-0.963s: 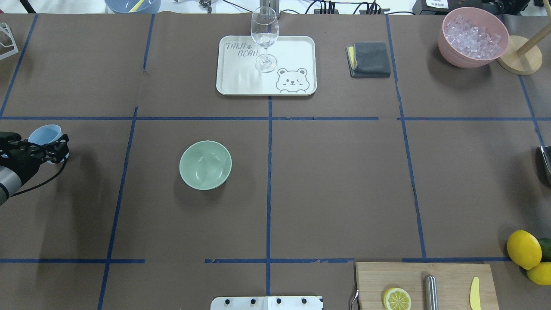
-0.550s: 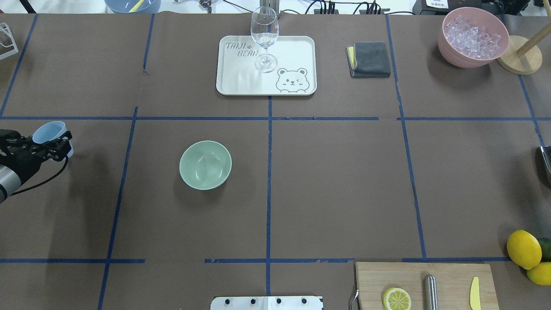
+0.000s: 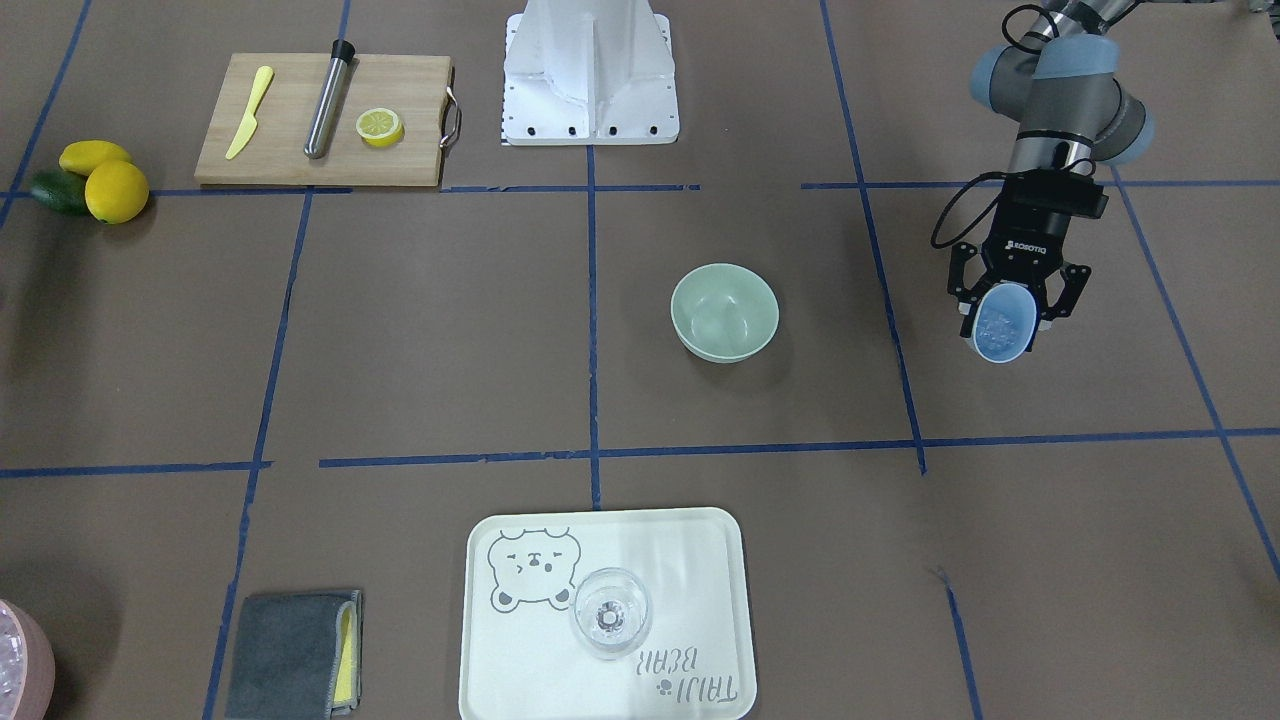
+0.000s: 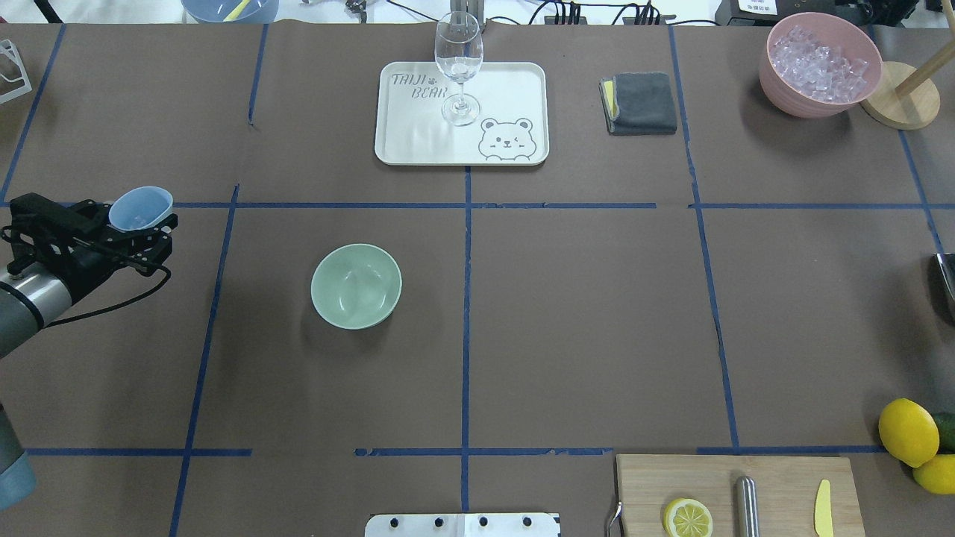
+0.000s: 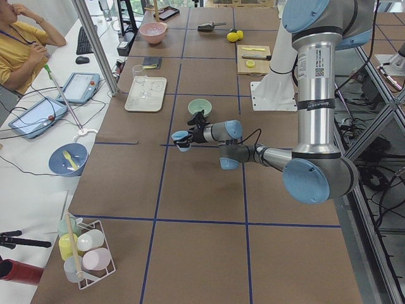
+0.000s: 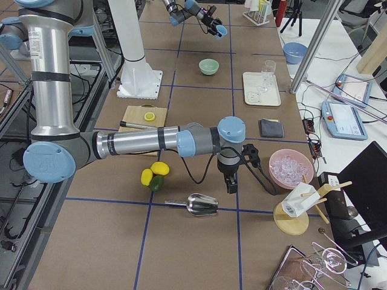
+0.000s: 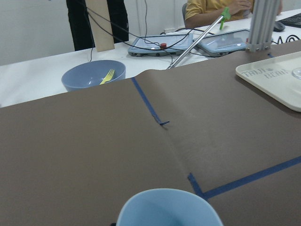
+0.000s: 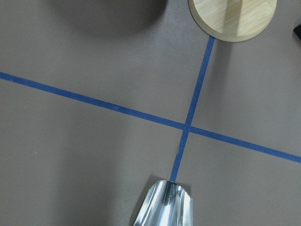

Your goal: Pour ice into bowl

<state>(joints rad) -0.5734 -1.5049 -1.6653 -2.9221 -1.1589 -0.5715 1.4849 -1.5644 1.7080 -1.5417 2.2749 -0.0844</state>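
The pale green bowl [image 4: 356, 286] stands empty on the brown table; it also shows in the front view [image 3: 724, 311]. My left gripper [image 4: 145, 227] is shut on a light blue cup [image 4: 140, 208] and holds it above the table, well to the left of the bowl. The front view shows the cup [image 3: 1002, 325] between the gripper's [image 3: 1008, 298] fingers, with small clear ice cubes [image 3: 998, 320] inside. The cup's rim [image 7: 169, 209] fills the bottom of the left wrist view. My right gripper [image 6: 231, 184] hangs near a metal scoop [image 6: 202, 204]; it is open.
A white tray [image 4: 418, 142] with a wine glass [image 4: 459, 67] stands behind the bowl. A grey cloth [image 4: 639, 103] and a pink bowl of ice [image 4: 819, 63] are at the back right. A cutting board [image 4: 739, 492] with a lemon half and lemons [image 4: 908, 431] are at the front right.
My left gripper has moved right and further from the robot with the blue cup, closer to the bowl. The cup now tilts more. The bowl has not moved.
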